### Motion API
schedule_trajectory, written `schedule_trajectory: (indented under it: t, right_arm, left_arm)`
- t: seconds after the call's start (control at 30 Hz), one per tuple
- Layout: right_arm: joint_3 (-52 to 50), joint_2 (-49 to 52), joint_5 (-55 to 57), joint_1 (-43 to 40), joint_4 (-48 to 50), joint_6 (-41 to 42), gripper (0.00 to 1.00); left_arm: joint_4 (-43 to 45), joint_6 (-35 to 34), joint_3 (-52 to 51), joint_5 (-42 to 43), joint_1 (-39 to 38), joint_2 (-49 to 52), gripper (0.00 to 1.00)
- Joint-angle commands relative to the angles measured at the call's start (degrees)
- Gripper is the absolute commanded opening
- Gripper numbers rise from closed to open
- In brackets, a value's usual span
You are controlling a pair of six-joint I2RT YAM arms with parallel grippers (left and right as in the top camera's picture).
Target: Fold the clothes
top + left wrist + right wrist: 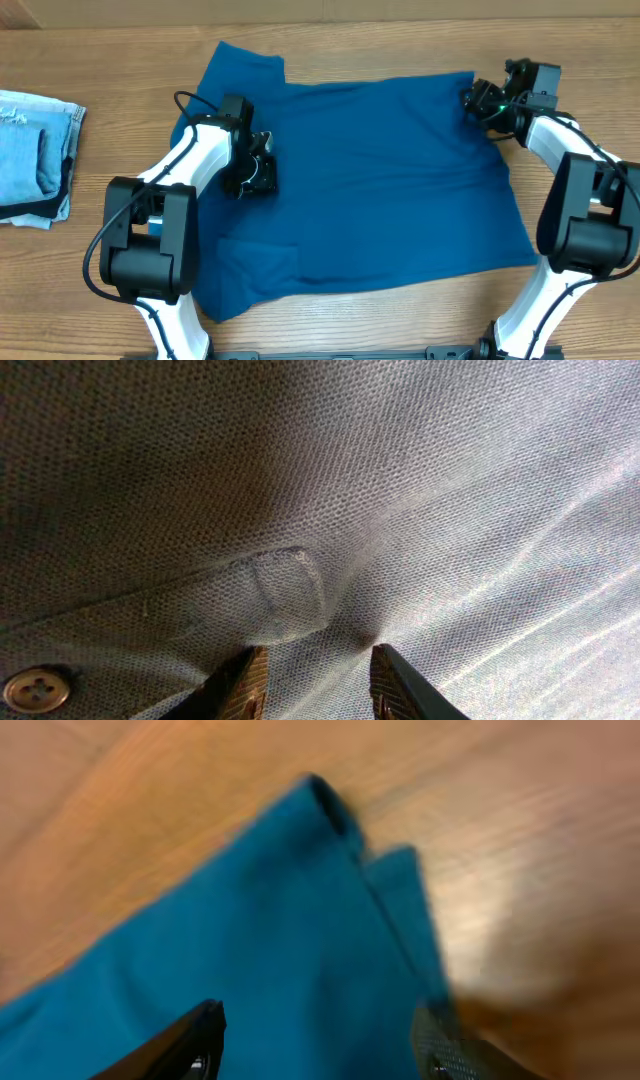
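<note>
Shirt [380, 180], teal: one, lay spread flat on the table [100, 60], long axis left to right. Right gripper [478, 100]: one, jaws wide and empty, hung over the far right corner, nearer to it. Left gripper [258, 172]: one, jaws narrowly parted, holding nothing, stood at the placket. Denim stack [35, 155]: one, well apart.
</note>
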Motion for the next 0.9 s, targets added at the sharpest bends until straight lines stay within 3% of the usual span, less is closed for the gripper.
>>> schedule_trajectory:
  t: [0.0,0.37,0.5,0.67,0.87]
  right_arm:
    - [0.4,-0.2,2.2,-1.9,-1.9,-0.6,0.64]
    - [-0.4,0.3,3.8,-0.7,-5.9,-1.7,0.59]
    - [-0.4,1.2,5.0,-0.7,-8.0,-1.7,0.47]
    - [0.1,1.1,4.3,-0.8,-8.0,-1.7,0.17]
    - [0.2,-3.7,4.3,-0.9,-9.5,-1.7,0.07]
  left_arm:
    - [0.9,0.7,0.4,-1.2,-0.2,0.8,0.38]
    - [1.9,0.7,0.4,-1.2,-0.2,0.8,0.39]
    - [1.8,0.7,0.4,-1.2,-0.2,0.8,0.39]
    - [1.8,0.7,0.4,-1.2,-0.2,0.8,0.39]
    - [1.9,0.7,0.4,-1.3,-0.2,0.8,0.41]
